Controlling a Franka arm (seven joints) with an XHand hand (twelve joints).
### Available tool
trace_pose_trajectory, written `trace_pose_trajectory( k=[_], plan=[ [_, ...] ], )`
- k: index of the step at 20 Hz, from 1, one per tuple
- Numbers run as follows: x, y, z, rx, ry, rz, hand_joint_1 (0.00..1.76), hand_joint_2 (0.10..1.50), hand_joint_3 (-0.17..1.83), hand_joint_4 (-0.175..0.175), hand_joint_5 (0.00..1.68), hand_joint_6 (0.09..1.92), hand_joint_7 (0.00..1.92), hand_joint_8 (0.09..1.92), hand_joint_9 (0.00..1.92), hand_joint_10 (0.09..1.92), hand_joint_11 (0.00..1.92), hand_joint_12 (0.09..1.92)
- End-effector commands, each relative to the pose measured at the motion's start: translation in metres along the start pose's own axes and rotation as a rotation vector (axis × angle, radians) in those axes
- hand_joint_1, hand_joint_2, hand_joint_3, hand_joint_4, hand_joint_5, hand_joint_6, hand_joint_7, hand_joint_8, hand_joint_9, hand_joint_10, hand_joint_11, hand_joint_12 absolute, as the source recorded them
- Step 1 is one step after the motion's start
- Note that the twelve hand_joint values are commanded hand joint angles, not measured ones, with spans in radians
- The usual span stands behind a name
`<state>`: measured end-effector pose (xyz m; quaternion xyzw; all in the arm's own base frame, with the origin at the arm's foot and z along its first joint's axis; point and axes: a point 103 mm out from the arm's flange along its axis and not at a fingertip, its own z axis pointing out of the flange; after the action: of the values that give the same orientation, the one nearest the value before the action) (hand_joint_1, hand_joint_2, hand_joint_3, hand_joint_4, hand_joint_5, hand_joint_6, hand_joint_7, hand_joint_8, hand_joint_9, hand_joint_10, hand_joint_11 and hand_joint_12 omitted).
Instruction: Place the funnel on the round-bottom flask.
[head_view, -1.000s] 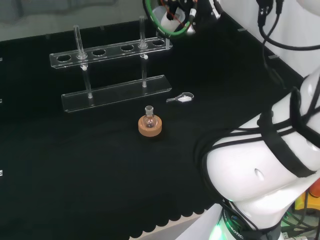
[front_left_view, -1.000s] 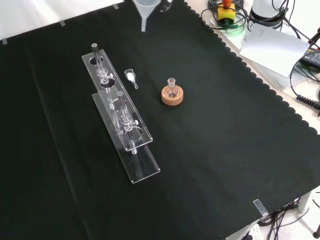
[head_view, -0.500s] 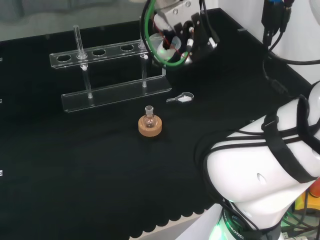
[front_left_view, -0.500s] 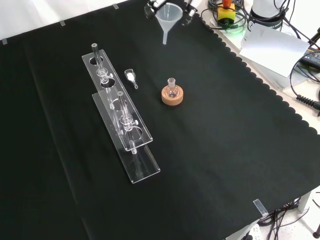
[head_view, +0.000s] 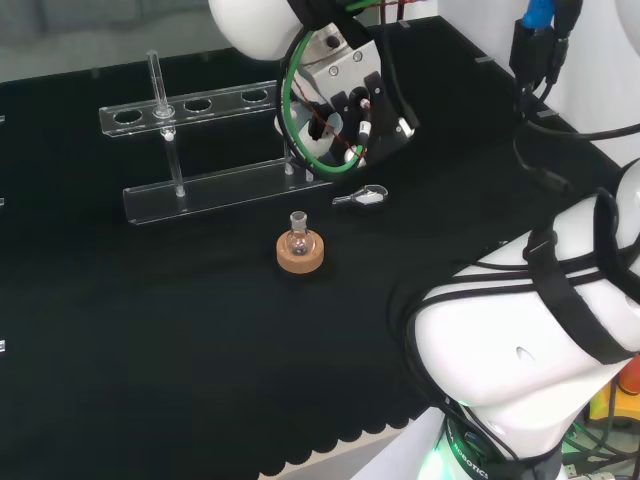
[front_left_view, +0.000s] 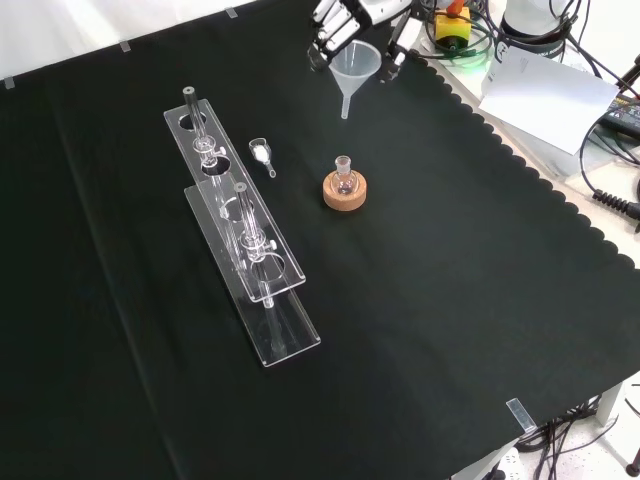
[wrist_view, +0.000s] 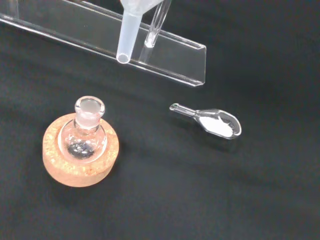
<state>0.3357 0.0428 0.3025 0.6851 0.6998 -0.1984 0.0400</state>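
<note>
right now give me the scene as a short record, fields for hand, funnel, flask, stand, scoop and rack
hand: fingers curled round the funnel's rim, above the cloth
funnel: held upright, stem pointing down, not yet over the flask
flask: round-bottom, upright, neck open, nothing on it
stand: cork ring under the flask
scoop: lies on the cloth beside the flask, white powder in it
rack: clear plastic, with glass tubes standing in it
step left: bring the stem down into the flask's neck

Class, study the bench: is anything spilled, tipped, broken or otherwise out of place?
Nothing stands out. The small clear round-bottom flask sits upright in its cork ring stand. The small clear scoop lies on the black cloth with its white powder inside. The black and white hand holds the clear plastic funnel upright above the cloth, spout down.
</note>
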Motion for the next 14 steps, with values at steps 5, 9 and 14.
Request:
trace_pose_trajectory(
  k=[5, 9, 14],
  plan=[
    [0.016, 0.012, 0.019, 0.012, 0.003, -0.037, 0.88, 1.15, -0.17, 0.014, 0.79, 0.77, 0.62, 0.63, 0.96, 0.41, 0.68, 1.23],
    [0.021, 0.016, 0.027, 0.022, 0.004, -0.047, 0.88, 1.15, -0.17, 0.014, 0.79, 0.77, 0.62, 0.63, 0.96, 0.41, 0.68, 1.23],
    [0.024, 0.019, 0.032, 0.025, 0.006, -0.052, 0.88, 1.15, -0.17, 0.013, 0.79, 0.77, 0.63, 0.63, 0.96, 0.41, 0.68, 1.23]
  ],
)
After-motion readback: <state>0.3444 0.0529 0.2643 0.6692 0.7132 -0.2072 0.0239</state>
